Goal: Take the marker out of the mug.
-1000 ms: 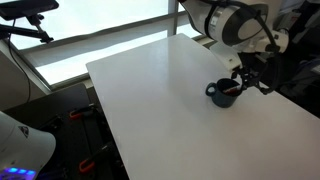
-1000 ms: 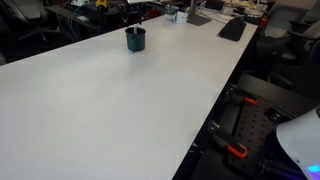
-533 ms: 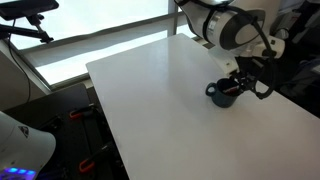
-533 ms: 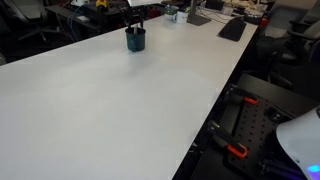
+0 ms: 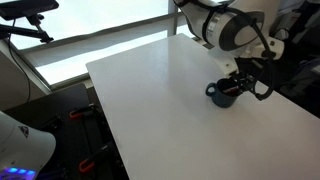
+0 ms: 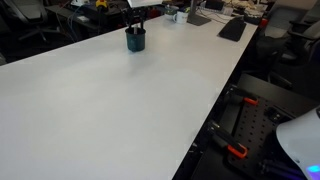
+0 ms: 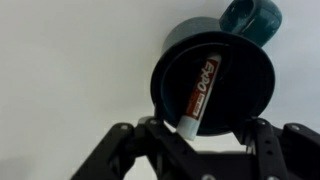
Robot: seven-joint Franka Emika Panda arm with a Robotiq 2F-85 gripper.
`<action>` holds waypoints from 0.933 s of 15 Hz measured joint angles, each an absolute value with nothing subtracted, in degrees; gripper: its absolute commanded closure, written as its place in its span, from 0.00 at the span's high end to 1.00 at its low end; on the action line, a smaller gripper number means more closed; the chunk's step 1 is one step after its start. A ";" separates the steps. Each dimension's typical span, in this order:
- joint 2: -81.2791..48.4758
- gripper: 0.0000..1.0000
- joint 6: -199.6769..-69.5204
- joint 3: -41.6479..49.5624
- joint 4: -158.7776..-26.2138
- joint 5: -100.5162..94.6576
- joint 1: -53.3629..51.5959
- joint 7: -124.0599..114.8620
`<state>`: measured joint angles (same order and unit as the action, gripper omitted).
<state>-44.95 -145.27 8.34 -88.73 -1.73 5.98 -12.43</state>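
The dark blue mug [image 7: 215, 75] fills the wrist view, its handle at the top right. The marker [image 7: 200, 88], white-labelled with a red band, leans inside it, its lower end at the rim near me. My gripper [image 7: 200, 128] hangs over the mug with its fingers spread on either side of the rim, open and holding nothing. In both exterior views the mug [image 5: 222, 94] [image 6: 135, 40] stands on the white table [image 5: 170, 110] [image 6: 110, 110]. The gripper [image 5: 245, 82] hovers right at the mug. The marker sticks up from the mug [image 6: 132, 29].
The mug is near the table's far edge, away from the arm's base. Chairs and desk clutter [image 6: 232, 28] stand beyond the table. A dark board with red-handled tools [image 6: 233, 150] lies beside the table's edge.
The gripper has settled slightly closer over the mug; little else has moved.
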 measured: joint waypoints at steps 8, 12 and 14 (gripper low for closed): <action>-44.91 0.03 -153.23 8.22 -90.99 -1.75 6.84 -7.97; -44.86 0.06 -154.66 7.93 -91.46 -1.75 7.21 -7.20; -44.86 0.06 -154.66 7.92 -91.46 -1.75 7.28 -7.14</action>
<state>-44.86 -154.66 7.92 -91.46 -1.75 7.28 -7.14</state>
